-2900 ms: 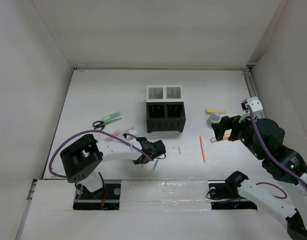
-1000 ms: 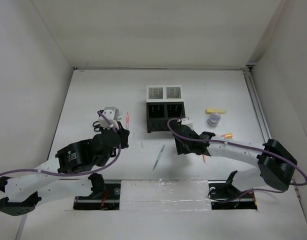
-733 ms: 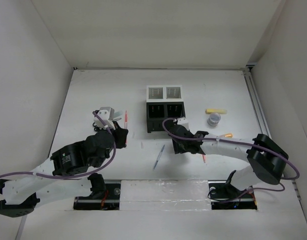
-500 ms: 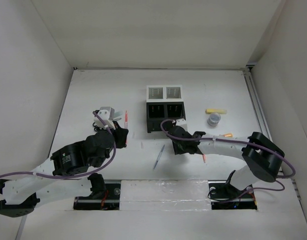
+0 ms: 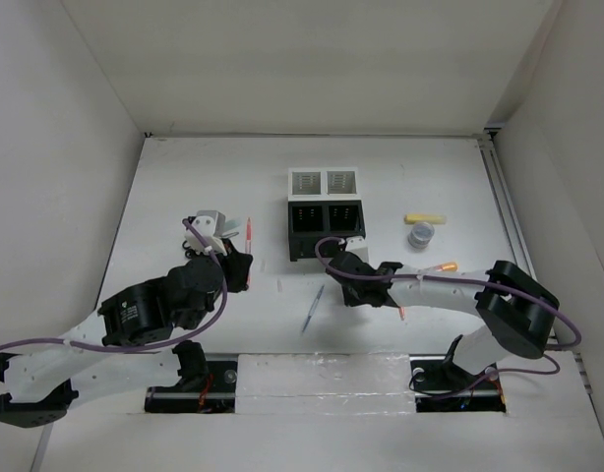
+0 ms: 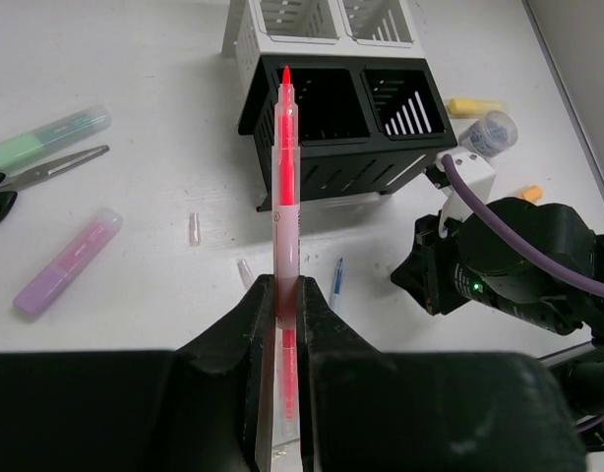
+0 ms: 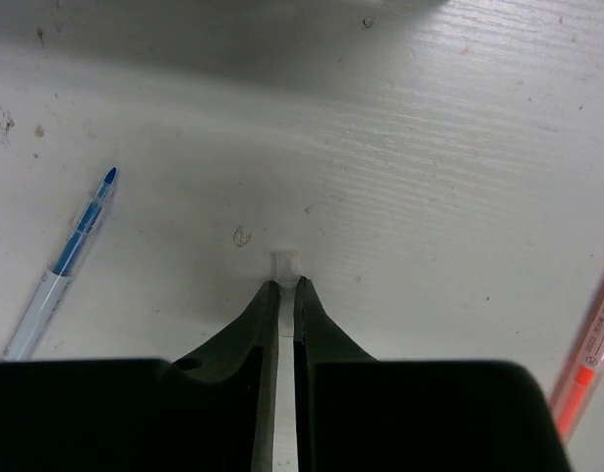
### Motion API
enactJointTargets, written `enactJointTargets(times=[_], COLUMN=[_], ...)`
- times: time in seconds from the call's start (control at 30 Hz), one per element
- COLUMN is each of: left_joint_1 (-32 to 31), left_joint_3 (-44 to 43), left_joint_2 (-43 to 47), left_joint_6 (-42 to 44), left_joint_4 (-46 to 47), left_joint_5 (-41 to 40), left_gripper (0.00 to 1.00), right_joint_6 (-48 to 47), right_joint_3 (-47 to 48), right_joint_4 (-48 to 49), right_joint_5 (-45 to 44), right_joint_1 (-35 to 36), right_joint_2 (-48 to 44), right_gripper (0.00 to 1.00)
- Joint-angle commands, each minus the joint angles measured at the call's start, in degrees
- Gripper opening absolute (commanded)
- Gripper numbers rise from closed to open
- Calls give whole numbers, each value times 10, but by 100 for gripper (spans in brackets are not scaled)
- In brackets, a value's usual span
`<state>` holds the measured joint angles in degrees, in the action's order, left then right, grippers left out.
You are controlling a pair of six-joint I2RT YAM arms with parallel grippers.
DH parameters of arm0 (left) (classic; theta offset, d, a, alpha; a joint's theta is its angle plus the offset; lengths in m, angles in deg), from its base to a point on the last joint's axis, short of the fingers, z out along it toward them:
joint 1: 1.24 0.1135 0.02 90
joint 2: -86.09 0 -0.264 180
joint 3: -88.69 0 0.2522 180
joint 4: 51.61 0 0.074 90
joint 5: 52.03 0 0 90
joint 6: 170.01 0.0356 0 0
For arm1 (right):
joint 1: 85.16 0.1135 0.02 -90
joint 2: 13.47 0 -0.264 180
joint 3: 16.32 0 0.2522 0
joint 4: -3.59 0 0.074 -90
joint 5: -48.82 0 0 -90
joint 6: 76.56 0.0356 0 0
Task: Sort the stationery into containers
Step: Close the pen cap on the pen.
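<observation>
1. The left pincer is clamped on a red-orange pen. It holds the pen in the air near the left side of the bins, gripped low on the barrel with the tip pointing towards them.
2. The right pincer is down on the surface in front of the bins. Its jaws are pinched together on a small clear cap, which pokes out just past the tips.
3. To my eye two steps are running at once. The left arm is mid-carry with its pen, and the right arm is at the grasp stage of a pick.
4. Next, the left arm needs to line the pen up over one of the black bins or the white mesh bins behind them, stand it steeper, and let go.
5. The right arm needs a clean lift. The cap is tiny and caught only at the fingertips, so it could slip out.
6. Plenty is left to sort. A blue-tipped pen lies near the right pincer, and the scissors and a pink marker lie well apart on the left.
</observation>
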<state>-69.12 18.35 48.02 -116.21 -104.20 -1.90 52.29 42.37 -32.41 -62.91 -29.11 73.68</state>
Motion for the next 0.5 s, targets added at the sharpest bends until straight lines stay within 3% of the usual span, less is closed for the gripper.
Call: enactJointTargets(times=[0.0,0.07,0.23,0.47], left_joint_1=[-2,-2,-2,-2], left_joint_3=[4,4,4,-2], left_joint_2=[8,14,14,-10], left_joint_6=[9,9,3,17], left_joint_4=[15,15,15,40], left_joint_5=[-5,-6,-6,32], left_gripper=[0,0,0,0], right_joint_6=[23,23,33,51], right_joint_3=[-10,-16,-4,74], right_joint_4=[14,14,-17,-104], right_joint_5=[-2,-1,-21,-104], right_joint_1=[10,10,28,69], right_joint_2=[10,15,-13,-204], right_gripper=[7,0,0,0])
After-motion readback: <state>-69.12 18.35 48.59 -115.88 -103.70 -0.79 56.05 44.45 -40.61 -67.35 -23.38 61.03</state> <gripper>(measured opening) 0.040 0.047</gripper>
